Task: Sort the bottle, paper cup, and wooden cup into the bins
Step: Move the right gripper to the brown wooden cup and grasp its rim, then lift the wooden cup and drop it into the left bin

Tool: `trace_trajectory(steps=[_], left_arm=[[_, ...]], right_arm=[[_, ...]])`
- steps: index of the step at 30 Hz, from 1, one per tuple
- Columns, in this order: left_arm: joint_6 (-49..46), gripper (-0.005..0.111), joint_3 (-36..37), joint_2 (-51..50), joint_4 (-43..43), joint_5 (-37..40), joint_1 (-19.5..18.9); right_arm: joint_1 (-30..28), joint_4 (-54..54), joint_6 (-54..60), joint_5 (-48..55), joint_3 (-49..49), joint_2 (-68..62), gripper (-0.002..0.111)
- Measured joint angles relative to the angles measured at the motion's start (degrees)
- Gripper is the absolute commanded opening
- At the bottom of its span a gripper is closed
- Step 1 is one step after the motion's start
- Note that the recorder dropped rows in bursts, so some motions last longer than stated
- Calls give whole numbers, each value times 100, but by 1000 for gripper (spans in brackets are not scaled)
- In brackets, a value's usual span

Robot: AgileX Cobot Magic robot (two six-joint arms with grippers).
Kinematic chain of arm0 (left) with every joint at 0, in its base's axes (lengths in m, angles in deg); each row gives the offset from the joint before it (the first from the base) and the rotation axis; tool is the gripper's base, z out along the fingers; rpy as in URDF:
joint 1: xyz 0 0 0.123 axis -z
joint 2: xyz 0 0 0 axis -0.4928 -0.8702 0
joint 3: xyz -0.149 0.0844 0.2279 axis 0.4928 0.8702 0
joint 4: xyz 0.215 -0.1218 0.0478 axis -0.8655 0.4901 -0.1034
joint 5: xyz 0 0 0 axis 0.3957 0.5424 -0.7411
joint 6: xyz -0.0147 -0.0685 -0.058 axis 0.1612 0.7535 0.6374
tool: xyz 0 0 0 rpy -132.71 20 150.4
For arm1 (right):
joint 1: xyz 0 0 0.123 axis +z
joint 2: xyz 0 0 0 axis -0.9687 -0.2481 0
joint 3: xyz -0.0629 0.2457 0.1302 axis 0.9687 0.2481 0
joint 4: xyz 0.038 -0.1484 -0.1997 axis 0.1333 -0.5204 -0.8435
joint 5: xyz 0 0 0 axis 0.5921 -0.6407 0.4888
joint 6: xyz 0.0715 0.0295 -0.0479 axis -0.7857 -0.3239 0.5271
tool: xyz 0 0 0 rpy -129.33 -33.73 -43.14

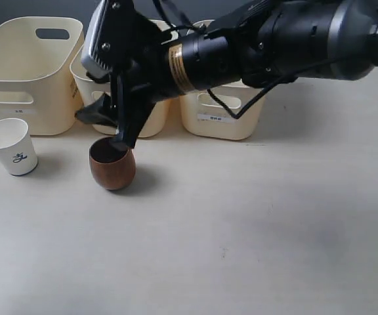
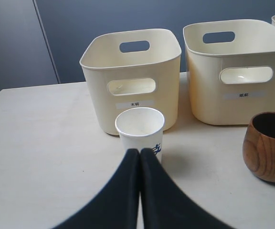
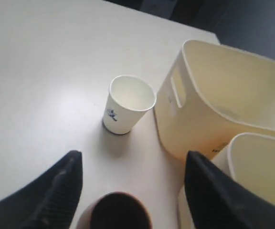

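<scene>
The wooden cup [image 1: 112, 168] stands upright on the table in front of the bins. My right gripper [image 1: 108, 128] hangs open well above it, reaching across from the right. In the right wrist view its gripper [image 3: 133, 156] has the fingers spread wide, with the wooden cup [image 3: 118, 213] below and between them, untouched. The white paper cup [image 1: 10, 146] stands upright at the far left. My left gripper [image 2: 140, 153] is shut on nothing, its tips well back from and above the paper cup [image 2: 140, 131]. The bottle is out of view.
Three cream bins stand in a row at the back: the left bin [image 1: 31, 72], the middle bin [image 1: 87, 82] partly hidden by the arm, and the right bin [image 1: 222, 115]. The right arm [image 1: 274, 39] spans the upper scene. Bare table [image 1: 254, 230] lies in front.
</scene>
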Motion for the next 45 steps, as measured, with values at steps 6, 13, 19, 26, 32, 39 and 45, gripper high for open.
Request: trace_trajectory(steps=[6,13,19,26,32,39,45], left_arm=[[0,0,0,0,0,0,0],[0,0,0,0,0,0,0],[0,0,0,0,0,0,0],[0,0,0,0,0,0,0],[0,0,0,0,0,0,0],[0,0,0,0,0,0,0],[0,0,0,0,0,0,0]], right_arm=[[5,-60,-203,-299,0,-660,59],[5,-75,-263,-321,0,-1122,59],[5,-75,-293,-298,0,-1343,59],[5,-75,-307,-83,-13,-1481,59],[5,-75,-320,-47,-115,-1491,58],[5,-75,-379,-4,-138,-1658,34],[14,-91,-416,47,-138,-1758,0]])
